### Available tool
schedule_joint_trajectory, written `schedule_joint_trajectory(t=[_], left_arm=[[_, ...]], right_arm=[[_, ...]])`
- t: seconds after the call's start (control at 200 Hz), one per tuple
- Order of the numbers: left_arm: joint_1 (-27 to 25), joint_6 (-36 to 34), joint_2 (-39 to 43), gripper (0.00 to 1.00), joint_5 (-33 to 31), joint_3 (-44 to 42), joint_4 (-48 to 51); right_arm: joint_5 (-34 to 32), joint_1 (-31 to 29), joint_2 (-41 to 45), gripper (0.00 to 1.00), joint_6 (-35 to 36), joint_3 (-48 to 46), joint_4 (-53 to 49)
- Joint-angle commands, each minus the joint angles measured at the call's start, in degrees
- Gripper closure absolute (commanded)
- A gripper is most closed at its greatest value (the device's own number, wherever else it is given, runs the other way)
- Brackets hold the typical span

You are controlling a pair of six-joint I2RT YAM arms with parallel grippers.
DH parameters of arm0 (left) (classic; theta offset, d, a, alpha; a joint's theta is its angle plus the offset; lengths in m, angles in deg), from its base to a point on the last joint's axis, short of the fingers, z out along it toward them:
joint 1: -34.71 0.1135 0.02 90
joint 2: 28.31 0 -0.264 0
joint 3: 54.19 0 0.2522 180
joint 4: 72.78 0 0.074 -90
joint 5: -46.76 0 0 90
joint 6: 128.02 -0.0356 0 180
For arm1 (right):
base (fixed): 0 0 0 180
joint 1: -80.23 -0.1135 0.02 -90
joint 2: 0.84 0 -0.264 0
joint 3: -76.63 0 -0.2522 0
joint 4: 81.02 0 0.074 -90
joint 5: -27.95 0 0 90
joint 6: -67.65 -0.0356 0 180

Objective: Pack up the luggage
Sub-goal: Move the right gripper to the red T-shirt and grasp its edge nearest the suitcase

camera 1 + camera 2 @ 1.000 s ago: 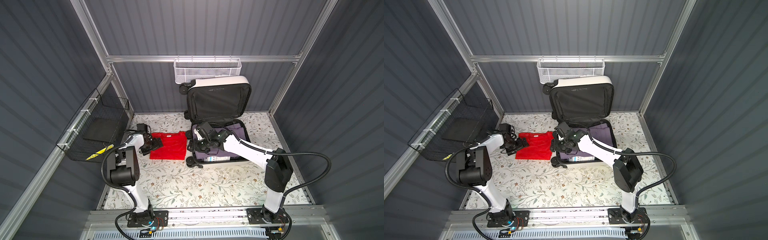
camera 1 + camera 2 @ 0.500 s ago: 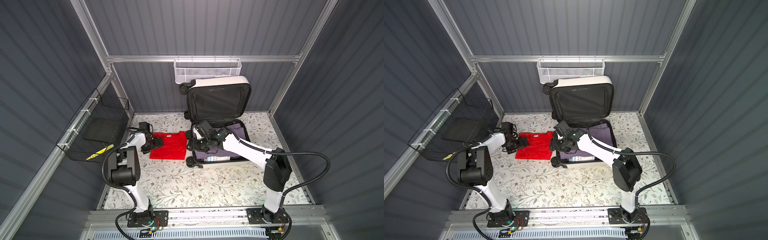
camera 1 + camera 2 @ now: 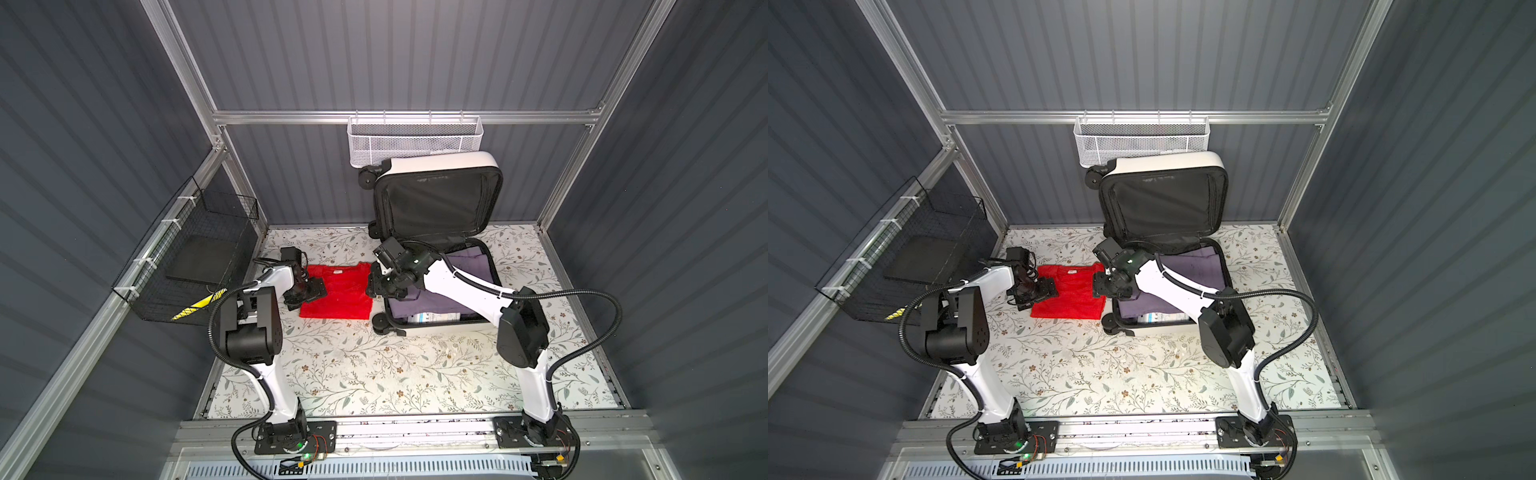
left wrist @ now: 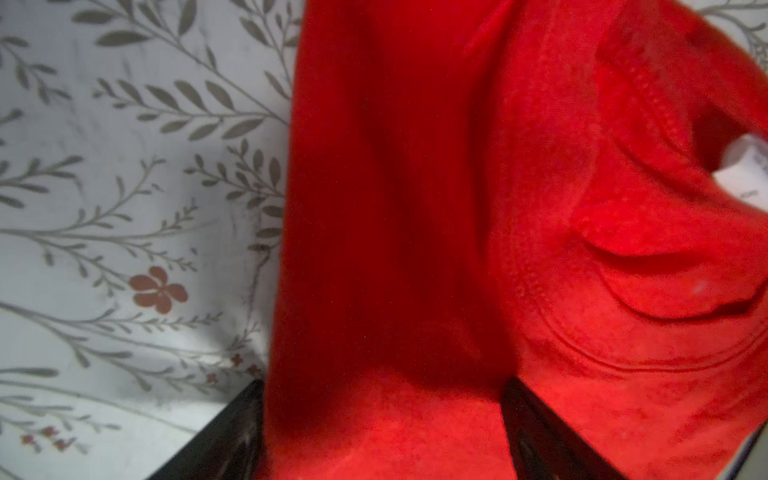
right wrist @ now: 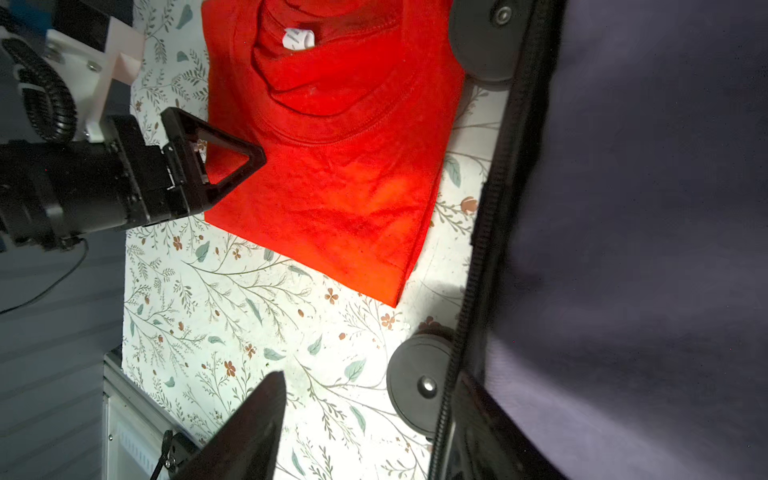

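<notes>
The left tool (image 3: 318, 289) is standing open at the left edge of a folded red fabric T-shirt (image 3: 338, 293). Its black triangular fingers (image 5: 254, 157) are spread apart and straddling that edge. In the left wrist view red cloth is filling the gap between them. Whether the lower finger is touching the fabric I cannot tell.

The right tool (image 3: 374, 286) is reaching in from the right and hovering open over the left side wall of the luggage (image 3: 440, 161), a small white hard-shell suitcase. In the right wrist view one finger is hanging over the bare desk (image 3: 374, 374), a white surface printed with leaves and small flowers. The other finger is hanging over the zipper rim, and nothing is clamped between them.

The T-shirt is lying flat on the desk, left of the middle, just beside the suitcase's black wheels (image 5: 419, 386). Its collar, with a white label (image 5: 297, 38), is pointing towards the far edge.

The luggage is lying open at the desk's far edge, right of the middle. Its base is resting flat and holding a folded purple-grey cloth (image 3: 469, 266), and its black-lined lid (image 3: 436, 205) is standing upright against the back wall. Behind the lid a white mesh basket (image 3: 415, 141) is hanging on the back rail. A black wire basket (image 3: 232, 208) is hanging on the left wall, well apart from the T-shirt.
</notes>
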Motion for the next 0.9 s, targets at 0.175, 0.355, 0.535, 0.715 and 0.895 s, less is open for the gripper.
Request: schedule_joint_trajectory(t=[0.175, 0.355, 0.535, 0.715, 0.895], left_arm=[[0.26, 1.81, -0.68, 0.18, 0.69, -1.23, -1.2], [0.27, 2.73, -0.94, 0.29, 0.4, -1.6, -1.7], [0.23, 3.69, -0.92, 0.42, -0.85, -2.31, -1.99], [0.27, 4.96, -0.79, 0.62, -2.65, -3.15, -1.98], [0.35, 5.54, -0.25, 0.85, -5.19, -3.7, -0.78]], right_arm=[[-6.45, -2.07, -9.17, 0.34, -0.33, 12.28, -10.59], [-9.3, -3.06, -14.41, 0.34, -0.34, 19.94, -15.16], [-11.1, -3.78, -17.5, 0.34, 0.04, 25.01, -17.49], [-12.96, -4.48, -19.87, 0.34, 0.31, 29.22, -19.44], [-13.0, -4.71, -20.72, 0.34, -0.33, 29.35, -18.5]])
